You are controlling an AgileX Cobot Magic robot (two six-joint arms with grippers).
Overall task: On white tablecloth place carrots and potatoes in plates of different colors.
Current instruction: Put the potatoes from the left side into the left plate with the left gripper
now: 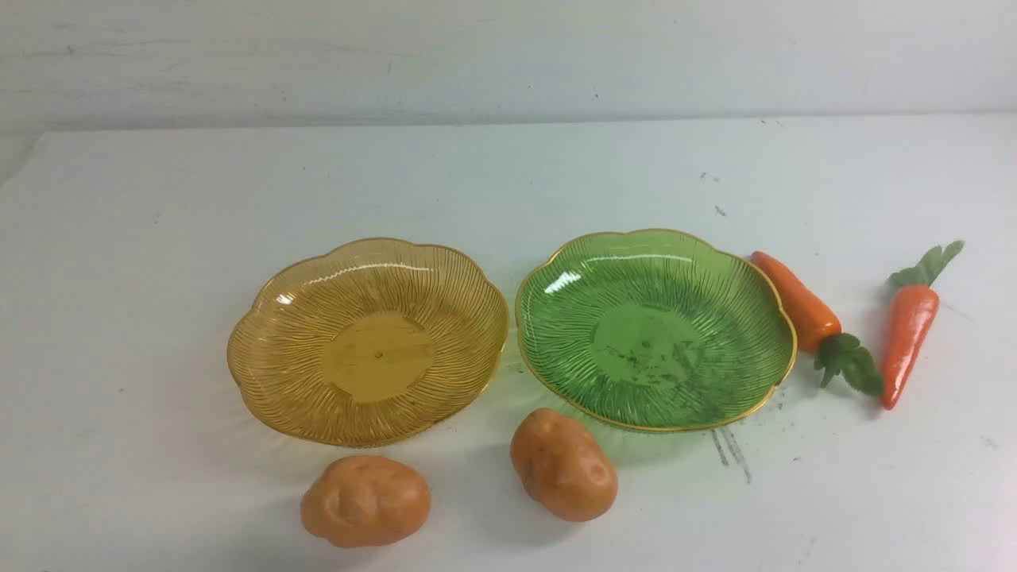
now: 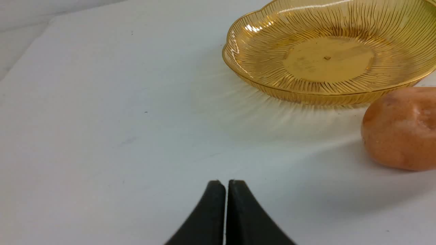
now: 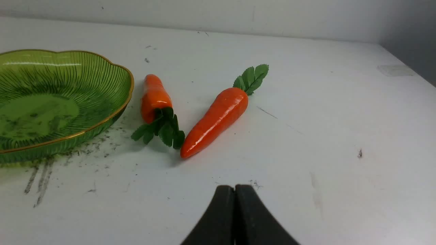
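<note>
On the white tablecloth an amber-yellow plate and a green plate stand side by side, both empty. Two potatoes lie in front of them: one below the amber plate, one between the plates. Two carrots lie right of the green plate: the nearer one with its leaves toward me, the outer one with its leaves pointing away. Neither arm shows in the front view. My left gripper is shut and empty, short of the amber plate and a potato. My right gripper is shut and empty, short of the carrots.
Grey scuff marks and dark specks mark the cloth in front of the green plate. A pale wall rises behind the table's far edge. In the right wrist view the table's edge runs along a dark surface.
</note>
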